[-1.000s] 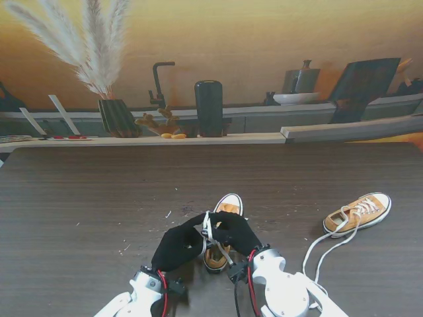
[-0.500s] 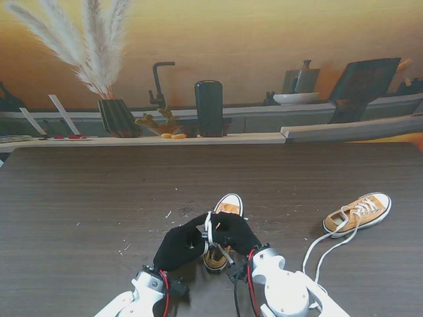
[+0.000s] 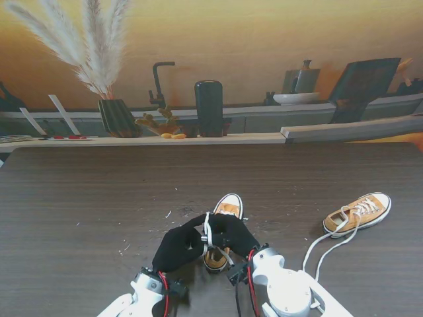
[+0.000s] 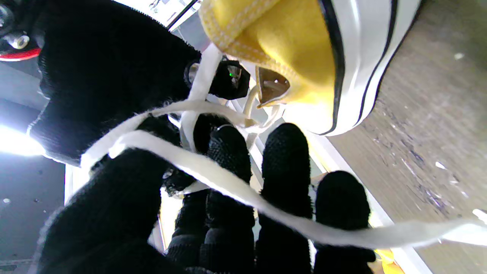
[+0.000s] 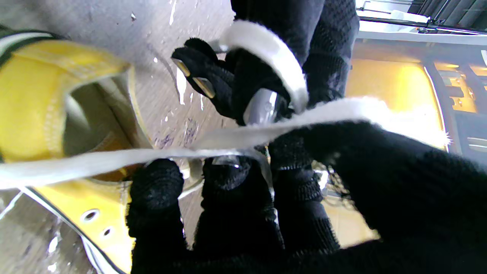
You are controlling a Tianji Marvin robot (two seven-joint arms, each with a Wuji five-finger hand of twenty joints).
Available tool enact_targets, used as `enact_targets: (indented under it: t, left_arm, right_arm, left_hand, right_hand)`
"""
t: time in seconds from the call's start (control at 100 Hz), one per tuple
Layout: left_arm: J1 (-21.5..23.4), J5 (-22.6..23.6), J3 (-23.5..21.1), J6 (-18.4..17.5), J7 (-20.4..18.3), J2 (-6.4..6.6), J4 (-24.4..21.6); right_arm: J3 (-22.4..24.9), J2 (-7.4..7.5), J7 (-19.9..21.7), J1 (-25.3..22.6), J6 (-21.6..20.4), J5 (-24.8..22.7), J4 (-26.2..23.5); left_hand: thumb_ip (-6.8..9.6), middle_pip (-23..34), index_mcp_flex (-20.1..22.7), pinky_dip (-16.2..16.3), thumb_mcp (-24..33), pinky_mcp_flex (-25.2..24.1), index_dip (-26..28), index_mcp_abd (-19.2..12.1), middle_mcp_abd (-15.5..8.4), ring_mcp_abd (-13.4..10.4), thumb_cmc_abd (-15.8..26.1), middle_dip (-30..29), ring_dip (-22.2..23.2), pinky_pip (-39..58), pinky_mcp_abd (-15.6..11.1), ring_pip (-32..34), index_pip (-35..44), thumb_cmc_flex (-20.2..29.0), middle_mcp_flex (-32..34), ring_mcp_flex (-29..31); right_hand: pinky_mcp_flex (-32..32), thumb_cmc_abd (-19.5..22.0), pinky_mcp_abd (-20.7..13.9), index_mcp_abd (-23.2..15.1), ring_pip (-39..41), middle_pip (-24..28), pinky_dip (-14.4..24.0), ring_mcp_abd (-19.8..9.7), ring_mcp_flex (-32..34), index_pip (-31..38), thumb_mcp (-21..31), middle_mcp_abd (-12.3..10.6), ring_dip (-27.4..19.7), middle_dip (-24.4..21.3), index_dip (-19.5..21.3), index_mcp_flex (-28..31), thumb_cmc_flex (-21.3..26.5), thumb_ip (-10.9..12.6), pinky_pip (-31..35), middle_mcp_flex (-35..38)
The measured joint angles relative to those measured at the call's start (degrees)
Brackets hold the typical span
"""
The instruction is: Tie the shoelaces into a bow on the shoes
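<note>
Shoelaces [image 3: 207, 228], flat, soft and limp, were pinched between both gloved hands over the near shoe [image 3: 221, 228] on the bench [image 3: 86, 198]. The left hand [image 3: 178, 247] and right hand [image 3: 236, 234] each clenched a strand. Being slack and likely slippery, they seemed best gripped close to the eyelets.
</note>
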Motion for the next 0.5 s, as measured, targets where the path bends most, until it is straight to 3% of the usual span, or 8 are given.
enact_targets:
  t: [0.26, 0.4, 0.5]
  left_arm:
    - [0.1, -0.5, -0.2, -0.6, 0.3, -0.09, 0.0]
    - [0.0, -0.1, -0.3, -0.4, 1.1, -0.17, 0.1]
    - [0.0, 0.1, -0.4, -0.4, 1.2, -0.18, 0.1]
  right_arm:
    - [0.5, 0.94, 3.3, 0.2, 0.3, -0.8, -0.3]
    - [0.5, 1.09, 3.4, 0.2, 0.4, -0.8, -0.3]
    - [0.4, 1.07, 2.9, 0.2, 0.4, -1.0, -0.3]
  left_hand:
    - [-1.91, -2.1, 0.8, 0.0, -0.3, -0.7, 5.5, 0.0, 0.0, 0.0, -4.4, 4.5, 0.0, -0.6, 0.0, 0.0, 8.7, 0.4, 0.0, -0.7]
    - [-2.49, -2.7, 0.8, 0.1, -7.7, -0.8, 9.8, 0.1, 0.0, 0.0, -5.2, 4.7, 0.1, -0.7, 0.0, 0.0, 15.7, 4.5, 0.0, -0.7]
    - [-2.49, -2.7, 0.6, 0.1, -9.7, -0.9, 13.0, 0.1, 0.0, 0.0, -5.3, 4.7, 0.2, -0.8, 0.0, 0.0, 19.2, 5.1, 0.0, -0.7]
  right_hand:
    - [0.0, -0.2, 0.0, -0.8, 0.0, 0.0, 0.0, 0.0, 0.0, 0.1, 0.5, 0.0, 0.0, 0.0, 0.1, -0.6, -0.5, 0.5, -0.1, 0.1]
    - [0.1, -0.4, 0.0, -0.7, 0.0, 0.0, 0.0, 0.0, 0.0, 0.1, 0.5, 0.0, 0.0, 0.0, 0.1, -0.3, -0.5, 0.5, -0.1, 0.1]
    - [0.1, -0.6, 0.0, -0.7, 0.0, 0.0, 0.0, 0.0, 0.0, 0.1, 0.5, 0.0, 0.0, 0.0, 0.1, 0.0, -0.5, 0.5, -0.1, 0.1]
